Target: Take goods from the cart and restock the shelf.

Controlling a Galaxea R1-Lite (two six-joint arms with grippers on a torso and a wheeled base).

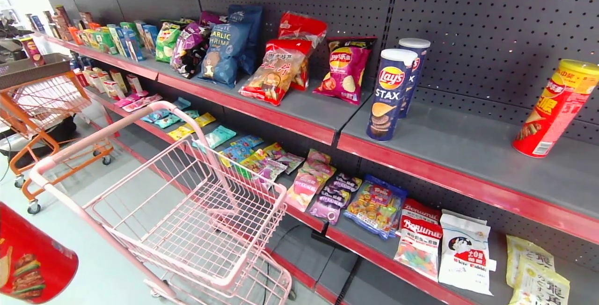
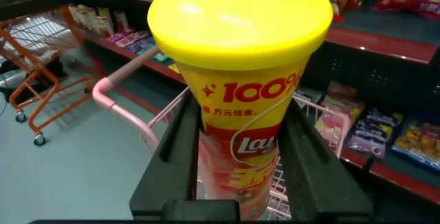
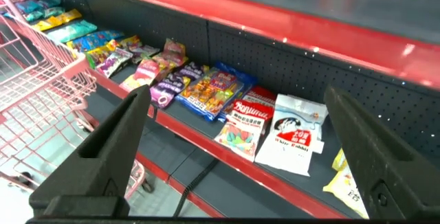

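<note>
A red chip can with a yellow lid [image 2: 240, 59] stands upright between the fingers of my left gripper [image 2: 240, 138], which is shut on it. The can's red bottom [image 1: 28, 258] hangs left of the pink cart [image 1: 187, 211], above the floor. The cart's basket holds no goods. Behind it runs the shelf [image 1: 444, 146], where a matching red can [image 1: 554, 108] stands at the right and two blue cans [image 1: 390, 92] in the middle. My right gripper [image 3: 238, 100] is open with nothing between its fingers, facing the lower shelf's candy bags [image 3: 213, 90].
Snack bags [image 1: 276, 73] and boxes line the upper shelf to the left. Bare grey board lies between the blue cans and the red can. An orange cart [image 1: 42, 104] stands at the far left. The pink cart's rim [image 3: 41, 80] is close to the lower shelf.
</note>
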